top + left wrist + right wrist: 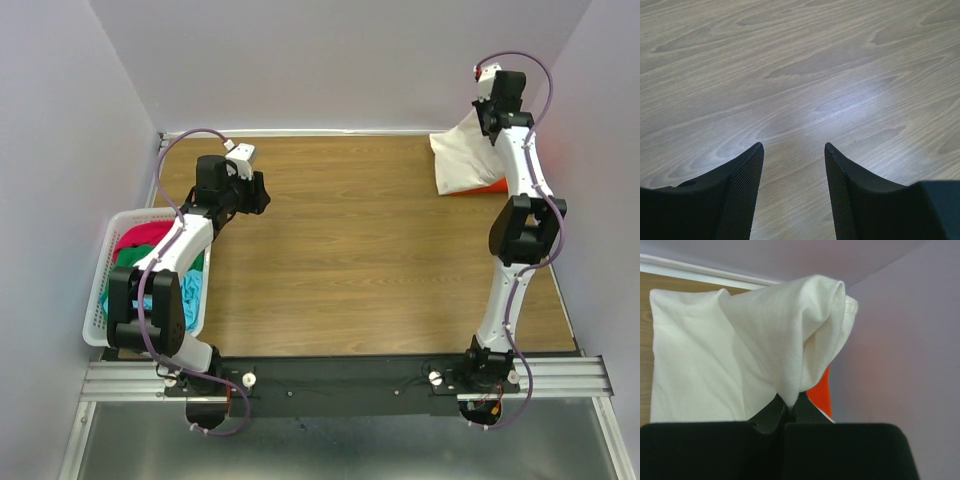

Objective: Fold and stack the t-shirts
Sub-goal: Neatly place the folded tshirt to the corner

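Note:
The cream-white t-shirt (460, 160) hangs partly lifted at the far right corner, on top of the orange t-shirt (484, 188), of which only an edge shows. My right gripper (487, 122) is shut on a pinch of the cream-white shirt (765, 340) and lifts that edge; the orange shirt (821, 392) peeks out beneath. My left gripper (262, 192) is open and empty over bare wood at the far left; its fingertips (756, 150) stand apart. Crimson (140, 238), green (135, 258) and light blue (190, 290) shirts lie in the basket.
A white lattice basket (120, 222) stands at the table's left edge beside my left arm. The wooden table (350, 250) ends at purple walls behind and on both sides. A black rail runs along the near edge.

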Controlling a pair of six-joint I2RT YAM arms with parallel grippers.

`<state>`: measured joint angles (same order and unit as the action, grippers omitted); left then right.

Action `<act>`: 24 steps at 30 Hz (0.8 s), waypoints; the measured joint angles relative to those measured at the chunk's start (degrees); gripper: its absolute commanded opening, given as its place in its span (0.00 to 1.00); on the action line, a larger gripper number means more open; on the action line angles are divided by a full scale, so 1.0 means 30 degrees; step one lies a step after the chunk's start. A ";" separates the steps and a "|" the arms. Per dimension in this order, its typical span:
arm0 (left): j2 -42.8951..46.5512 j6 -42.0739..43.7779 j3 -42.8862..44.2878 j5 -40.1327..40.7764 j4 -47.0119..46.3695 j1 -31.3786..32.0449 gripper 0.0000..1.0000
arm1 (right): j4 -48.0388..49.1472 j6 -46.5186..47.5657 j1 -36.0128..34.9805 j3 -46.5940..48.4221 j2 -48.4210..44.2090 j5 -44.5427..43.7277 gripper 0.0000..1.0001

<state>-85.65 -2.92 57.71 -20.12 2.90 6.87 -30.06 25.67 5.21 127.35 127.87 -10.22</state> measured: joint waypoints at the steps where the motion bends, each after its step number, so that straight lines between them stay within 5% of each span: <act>1: -0.0022 0.0015 0.0000 0.0000 0.0000 0.0000 0.60 | 0.0000 0.0066 0.0007 0.0000 0.0117 -0.0168 0.00; 4: -0.0066 0.0036 0.0000 0.0000 0.0000 0.0000 0.60 | 0.0357 0.0415 0.0066 0.0000 0.0401 -0.1071 0.05; 5: -0.0080 0.0036 0.0000 0.0000 0.0000 0.0000 0.60 | 0.0590 0.0495 0.0087 0.0000 0.0481 -0.1377 0.26; 8: -0.0102 0.0036 0.0000 0.0000 0.0000 0.0000 0.60 | 0.1778 0.1166 0.0131 -0.0168 0.0816 -0.2951 0.61; 10: -0.0102 0.0044 0.0000 0.0007 -0.0007 0.0000 0.60 | 0.3016 0.1603 0.0146 -0.0612 0.1049 -0.4350 0.96; 20: 0.1282 0.0284 -0.0379 0.1923 -0.0058 0.0000 0.64 | 0.4546 0.1610 0.0175 -0.2834 0.0991 -0.5661 1.00; 21: 0.2113 0.0393 -0.0641 0.2390 -0.0153 0.0000 0.71 | 0.4218 0.1217 0.0175 -0.3410 0.0481 -0.4663 1.00; 22: 0.2827 0.0459 -0.0860 0.2761 -0.0306 0.0000 0.88 | 0.3789 0.0838 0.0175 -0.3898 -0.0109 -0.3424 1.00; 24: 0.3978 0.0510 -0.1188 0.3351 -0.0612 -0.0007 0.98 | 0.3089 0.0248 0.0175 -0.4940 -0.1246 -0.1450 1.00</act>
<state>-73.71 -1.39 54.15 -10.07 1.06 6.85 -20.80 26.41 5.74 112.53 124.14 -14.57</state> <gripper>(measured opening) 0.767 0.996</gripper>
